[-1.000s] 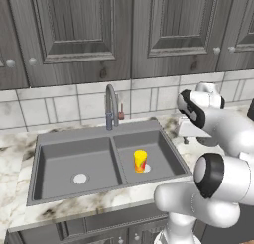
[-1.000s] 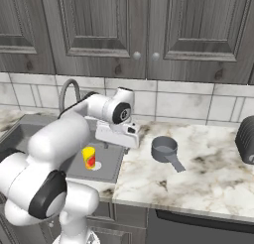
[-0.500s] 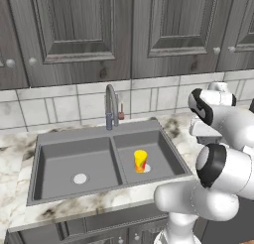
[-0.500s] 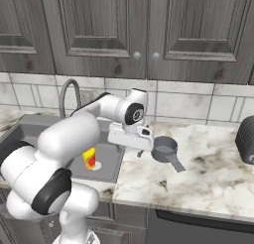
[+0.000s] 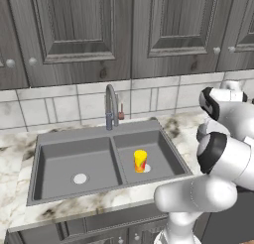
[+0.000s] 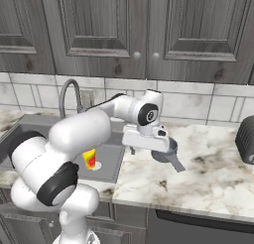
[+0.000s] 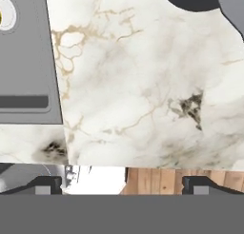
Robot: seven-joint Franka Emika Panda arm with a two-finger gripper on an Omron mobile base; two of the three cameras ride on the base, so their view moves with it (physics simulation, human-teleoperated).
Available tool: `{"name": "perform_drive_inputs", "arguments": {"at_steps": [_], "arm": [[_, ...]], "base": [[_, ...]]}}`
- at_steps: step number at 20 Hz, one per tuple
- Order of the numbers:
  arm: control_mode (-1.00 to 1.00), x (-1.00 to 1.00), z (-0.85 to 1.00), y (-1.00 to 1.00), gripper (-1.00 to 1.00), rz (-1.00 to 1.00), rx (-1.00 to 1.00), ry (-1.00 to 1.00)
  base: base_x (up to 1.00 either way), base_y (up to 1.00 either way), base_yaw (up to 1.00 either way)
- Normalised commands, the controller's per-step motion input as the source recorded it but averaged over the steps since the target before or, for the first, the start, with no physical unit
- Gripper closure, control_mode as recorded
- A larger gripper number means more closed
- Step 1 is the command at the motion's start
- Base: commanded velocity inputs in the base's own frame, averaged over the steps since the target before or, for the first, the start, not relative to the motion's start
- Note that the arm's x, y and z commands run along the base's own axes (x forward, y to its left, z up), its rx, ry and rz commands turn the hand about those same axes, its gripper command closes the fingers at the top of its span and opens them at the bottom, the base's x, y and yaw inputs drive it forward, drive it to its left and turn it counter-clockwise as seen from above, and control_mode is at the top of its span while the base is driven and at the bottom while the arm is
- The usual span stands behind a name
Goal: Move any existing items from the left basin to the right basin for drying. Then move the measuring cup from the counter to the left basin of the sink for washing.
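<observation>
A grey metal double sink (image 5: 106, 161) is set into the white marble table (image 6: 198, 176), nearer its left end, with a curved tap (image 5: 111, 106) at the sink's back rim. The left basin (image 5: 74, 166) shows only its round pale drain. The right basin (image 5: 149, 153) holds a small yellow cup (image 5: 140, 161) with a red lower part, standing upright beside that basin's drain. To the right of the sink, on the marble, sits a dark grey measuring cup (image 6: 168, 153), its flat handle pointing toward the table's front edge. The tool (image 6: 146, 141) hovers over the marble between the sink's right rim and the measuring cup, partly covering the cup in the right base view. Its fingers are spread wide and hold nothing.
</observation>
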Motion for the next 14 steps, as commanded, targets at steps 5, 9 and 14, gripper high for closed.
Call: {"name": "perform_drive_inputs", "arguments": {"at_steps": [5,9,14], "arm": [[-1.00,0.00,0.01,-0.44,-1.00,0.08,0.00,0.00],[-1.00,0.00,0.00,-0.45,-1.00,0.09,0.00,0.00],[-1.00,0.00,0.00,-0.45,-1.00,0.10,0.00,-0.03]], "base": [[0.00,0.00,0.00],[0.00,0.00,0.00],[0.00,0.00,0.00]]}}
